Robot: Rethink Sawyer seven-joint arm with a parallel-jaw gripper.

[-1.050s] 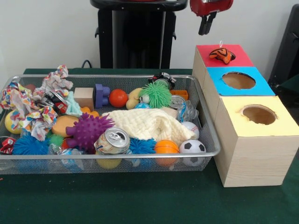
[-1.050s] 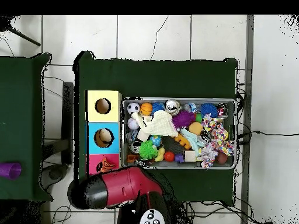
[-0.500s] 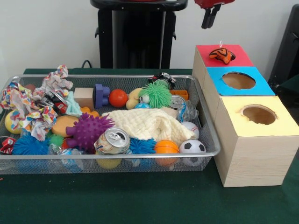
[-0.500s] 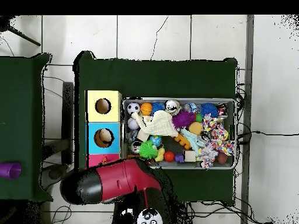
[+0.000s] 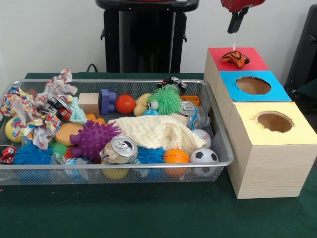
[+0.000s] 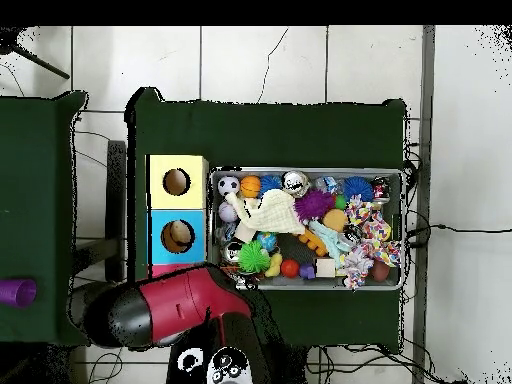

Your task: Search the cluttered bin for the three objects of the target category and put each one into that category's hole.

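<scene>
Your gripper point(image 5: 237, 22) hangs high above the far end of the red box point(image 5: 245, 51), holding nothing — its dark fingers hang close together, with only a narrow gap between them. An orange-and-black striped toy point(image 5: 235, 58) sits on the red box's top, covering the hole there. In the front view the blue box point(image 5: 253, 85) is next nearer and the yellow box point(image 5: 274, 121) nearest, each with its round hole showing; from above, something brownish shows inside the blue box's hole. The wire bin point(image 5: 216, 130) stands just left of the boxes, packed full: a cream cloth point(image 5: 156, 131) lies across the middle, a can point(image 5: 119, 149) leans at the near rim, a purple spiky ball point(image 5: 92, 138) sits left of it, a green spiky ball point(image 5: 165, 100) is toward the far side, and a soccer ball point(image 5: 203, 156) rests in the near right corner. From above, the arm point(image 6: 180, 305) covers the red box.
</scene>
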